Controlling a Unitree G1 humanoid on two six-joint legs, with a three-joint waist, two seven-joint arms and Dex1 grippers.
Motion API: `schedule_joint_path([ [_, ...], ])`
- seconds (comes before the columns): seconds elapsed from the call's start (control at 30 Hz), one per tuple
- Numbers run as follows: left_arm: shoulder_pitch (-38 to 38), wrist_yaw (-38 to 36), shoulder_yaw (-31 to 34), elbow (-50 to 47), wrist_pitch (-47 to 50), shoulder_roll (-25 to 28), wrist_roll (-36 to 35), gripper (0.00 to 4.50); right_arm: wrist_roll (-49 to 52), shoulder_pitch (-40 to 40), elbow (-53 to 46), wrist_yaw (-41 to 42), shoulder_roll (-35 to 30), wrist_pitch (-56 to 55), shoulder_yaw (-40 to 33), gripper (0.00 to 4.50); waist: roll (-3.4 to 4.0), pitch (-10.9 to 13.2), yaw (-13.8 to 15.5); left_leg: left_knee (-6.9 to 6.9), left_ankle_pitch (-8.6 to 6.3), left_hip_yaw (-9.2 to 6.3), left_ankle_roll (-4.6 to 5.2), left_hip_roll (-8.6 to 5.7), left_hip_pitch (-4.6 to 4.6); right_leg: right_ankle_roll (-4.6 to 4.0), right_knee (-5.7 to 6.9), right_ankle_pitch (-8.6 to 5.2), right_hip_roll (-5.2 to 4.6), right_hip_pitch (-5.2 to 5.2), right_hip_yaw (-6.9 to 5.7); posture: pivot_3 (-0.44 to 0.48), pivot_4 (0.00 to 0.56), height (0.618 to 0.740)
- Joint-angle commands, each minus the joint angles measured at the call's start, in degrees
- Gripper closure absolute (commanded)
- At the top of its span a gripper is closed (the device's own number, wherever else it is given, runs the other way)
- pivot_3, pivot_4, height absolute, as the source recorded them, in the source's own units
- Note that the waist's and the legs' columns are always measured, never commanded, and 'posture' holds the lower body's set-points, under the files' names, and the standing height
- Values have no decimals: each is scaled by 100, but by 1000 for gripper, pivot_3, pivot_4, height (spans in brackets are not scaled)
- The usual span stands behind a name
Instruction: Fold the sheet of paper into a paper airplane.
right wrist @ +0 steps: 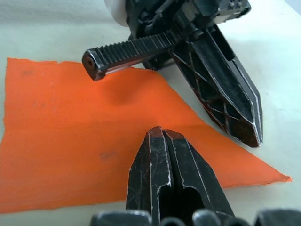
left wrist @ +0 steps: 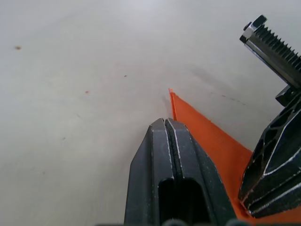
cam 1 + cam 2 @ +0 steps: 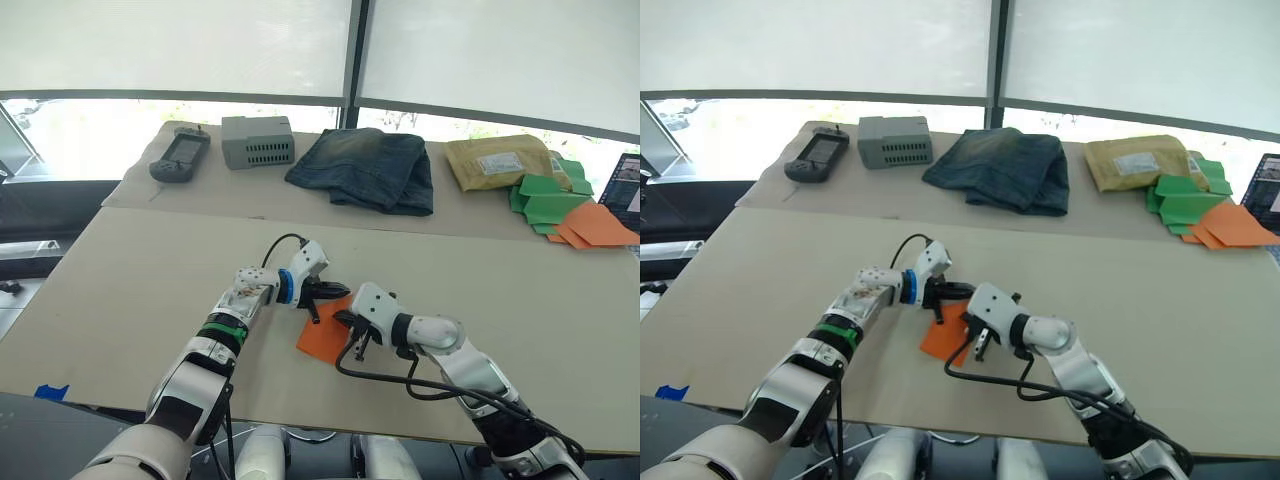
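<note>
While both arms reach inward over the middle of the surface, the scene reads as follows.
Worktop (image 3: 150,270): broad, flat, matte beige, with a second beige strip along the far side.
Jeans (image 3: 368,168): dark blue denim, folded into a soft heap on the far strip.
Parcel (image 3: 497,162): yellowish padded mailer at far right, bearing a white label whose writing is too small to read.
Green paper shapes (image 3: 545,203): folded flat pieces just beside the parcel.
Paler orange pieces (image 3: 597,225): flat, angular, touching the green ones.
Grey box (image 3: 257,141): ribbed plastic casing with vent slots.
Handheld controller (image 3: 180,155): dark grey, lying left of the box.
Sheet of paper (image 1: 70,136): bright orange, thin, folded to a pointed wedge, flat on the worktop between the two grippers.
Left gripper (image 2: 166,123): ribbed black fingers pressed together, tip at the paper's edge.
Right gripper (image 1: 162,134): fingers together, resting on the paper.
Blue tape (image 3: 50,391): small scrap at the near left edge.
</note>
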Motion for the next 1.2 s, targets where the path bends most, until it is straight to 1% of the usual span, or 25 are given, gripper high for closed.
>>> schedule_joint_path([
  [0.03,-764,-80,-6,-137,-480,-155,204,4476,-57,198,169,151,24,261,395,4500,0,0,18,0,0,1,0,1,2,0,-1,0,0,-2,0,0,150,722],
  [0.07,-768,-84,-9,-98,-490,-165,234,4476,-60,201,167,151,21,261,392,4500,0,0,30,0,0,1,0,1,2,0,-1,0,0,-1,0,0,150,722],
  [0.17,-629,-39,-99,-161,-367,36,467,4476,-118,115,230,82,2,291,291,4500,0,0,47,0,0,1,0,0,3,0,-2,0,0,2,-1,0,150,722],
  [0.27,-332,-157,-146,-607,-58,357,521,4476,-172,18,323,99,-56,250,229,4500,-1,0,45,-1,-4,0,-7,1,4,0,-1,0,1,4,-3,0,150,722],
  [0.47,634,-435,-222,-2458,1044,1086,344,4476,-183,-179,505,334,-254,-42,181,4500,6,4,-98,-2,5,-3,1,12,-11,0,2,0,2,3,-4,0,150,722],
  [0.53,892,-437,-243,-2978,1383,1217,273,4476,-158,-242,543,425,-306,-127,138,4500,6,4,-145,0,21,-3,24,12,-17,0,1,0,1,0,-2,0,150,722],
  [0.6,1190,-409,-273,-3547,1757,1308,192,4476,-100,-355,552,549,-381,-213,42,4500,6,4,-197,0,24,-3,28,13,-32,3,-2,-12,0,-5,-1,0,150,722],
  [0.67,1373,-363,-296,-3913,2005,1341,156,4476,-33,-433,509,631,-440,-226,-38,4500,7,5,-235,1,23,-6,28,12,-53,14,-6,-20,-4,-16,1,0,150,722],
  [0.7,1436,-333,-305,-4049,2112,1335,134,4476,14,-470,447,671,-484,-192,-79,4500,8,6,-237,1,21,-6,26,10,-58,40,-7,-10,-6,-18,2,0,150,722],
  [0.73,1483,-306,-315,-4161,2203,1330,118,4476,49,-497,396,700,-527,-168,-109,4500,9,7,-235,1,17,-6,26,10,-61,46,-10,-6,-7,-19,2,0,150,722],
  [0.83,1574,-243,-357,-4418,2423,1349,66,4476,126,-528,187,796,-691,-32,-193,4500,10,8,-228,1,13,-14,27,5,-90,44,-18,-6,-8,-37,0,0,150,722],
  [1.0,1667,-204,-419,-4722,2719,1444,2,4476,322,-339,-416,1014,-1006,455,-263,4500,15,21,-236,0,12,-14,29,4,-97,48,-24,-9,-7,-42,0,0,150,722],
  [1.1,1696,-172,-417,-4813,2865,1537,-9,4476,380,-167,-634,987,-1030,615,-178,4500,15,21,-247,-3,11,-15,29,6,-96,48,-23,-15,-1,-45,-1,0,150,722],
  [1.2,1737,-154,-385,-4970,3118,1624,-123,4476,290,-113,-541,801,-895,549,-68,4500,15,22,-271,-4,11,-15,29,7,-94,50,-17,-21,4,-50,-1,0,150,722],
])
